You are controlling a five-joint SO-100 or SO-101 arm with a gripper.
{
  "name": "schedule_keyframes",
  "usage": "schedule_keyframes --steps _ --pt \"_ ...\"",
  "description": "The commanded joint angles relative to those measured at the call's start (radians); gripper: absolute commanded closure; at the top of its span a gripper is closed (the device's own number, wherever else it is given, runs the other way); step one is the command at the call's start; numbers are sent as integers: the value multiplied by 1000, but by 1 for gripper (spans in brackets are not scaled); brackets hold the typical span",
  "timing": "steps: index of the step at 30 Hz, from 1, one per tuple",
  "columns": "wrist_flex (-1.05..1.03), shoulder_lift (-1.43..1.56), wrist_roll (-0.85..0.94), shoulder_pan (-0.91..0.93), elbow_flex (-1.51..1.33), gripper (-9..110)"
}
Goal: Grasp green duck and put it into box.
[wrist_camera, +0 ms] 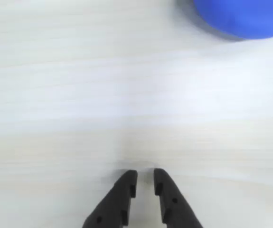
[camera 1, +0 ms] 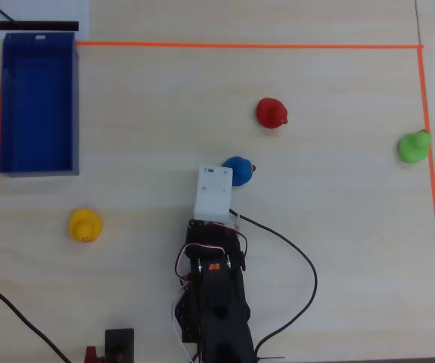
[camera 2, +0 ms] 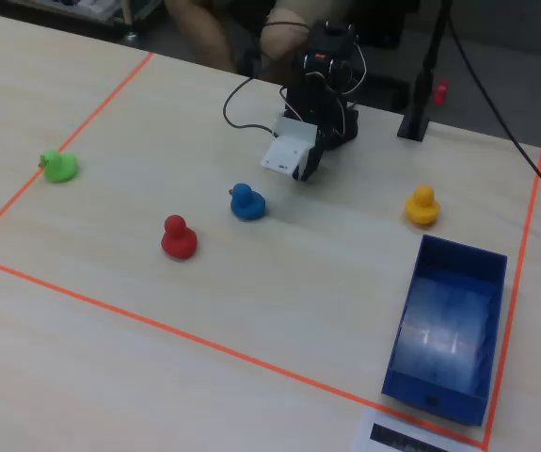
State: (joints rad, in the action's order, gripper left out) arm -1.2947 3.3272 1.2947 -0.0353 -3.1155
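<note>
The hand (wrist_camera: 145, 176) hung low over the bare surface (camera 1: 338, 249), its two dark fingers nearly together with only a thin gap between them, and it held nothing. In the wrist view just the edge of the blue duck (wrist_camera: 243, 16) showed at the top right; the green duck was out of that view altogether.

In the overhead view the green duck (camera 1: 413, 146) sat at the far right, just inside the orange tape line (camera 1: 427, 98), well apart from the arm (camera 1: 213, 295). The box (camera 1: 38, 102) lay in the opposite, top-left corner, with nothing in it. The blue duck sat just beside the hand's white housing (camera 1: 214, 192), the red duck (camera 1: 271, 113) farther up, the yellow duck (camera 1: 85, 224) down to the left.

The step in hand looked like the reach toward the green duck, not yet properly under way. To do it well, the arm would probably need to lift first so as not to knock the blue duck, swing right, and spread the fingers wide before descending. The duck lay near the edge of the arm's reach, so a centred approach over its body seemed wise, closing on the rounded body rather than the head, since a glancing touch might push it over the tape
</note>
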Motion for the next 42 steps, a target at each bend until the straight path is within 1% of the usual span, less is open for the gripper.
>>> schedule_keyframes --steps 1,11,17,19,22,24,27,30,35,39,42 --pt "-9 -15 -107 74 5 101" --pt "-9 -15 -114 74 5 101" --pt "6 -15 -138 81 6 92" --pt "69 -64 -110 150 29 91" --pt "137 -241 -43 296 213 88" --pt "150 -387 -8 393 413 84" --pt "153 -644 44 584 765 81" --pt "261 -847 89 769 1011 78" --pt "453 -1104 133 980 1272 71" --pt "560 -1241 147 1063 1385 68" --pt "640 -1356 140 1103 1453 62"
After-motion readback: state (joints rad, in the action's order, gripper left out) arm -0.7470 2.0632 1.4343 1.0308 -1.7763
